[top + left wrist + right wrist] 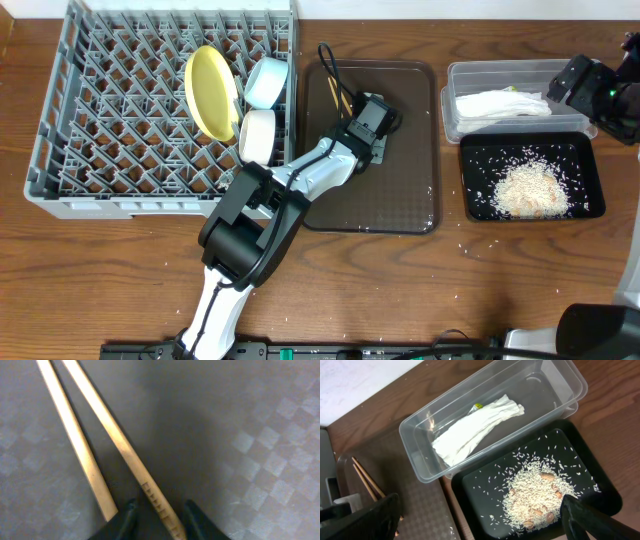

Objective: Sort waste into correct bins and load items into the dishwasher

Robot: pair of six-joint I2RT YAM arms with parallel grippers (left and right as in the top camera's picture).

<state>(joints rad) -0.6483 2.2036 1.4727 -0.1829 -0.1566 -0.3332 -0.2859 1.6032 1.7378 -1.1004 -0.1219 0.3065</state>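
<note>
Two dark fingertips of the left gripper sit at the bottom edge of the left wrist view, low over the brown tray. They straddle one of the chopsticks. The jaws stand narrow, with a sliver of shadow on either side of the stick, so no clamp on it shows. The second chopstick lies just outside the left-hand finger, and both sticks rest flat on the tray's checkered surface, fanning apart toward the fingers. From overhead, the left arm reaches across the tray's near left corner to its upper left part. Beside the tray, the grey dish rack holds the yellow plate, the light blue bowl and the white bowl, all on edge near its right side. The right gripper hangs over the bins with its jaws spread wide and nothing between them. Below it, the clear tub contains the white napkin and a yellow-green wrapper touching the napkin's far end. The black tray, just beside the tub, carries a heap of rice with scattered grains around it.
</note>
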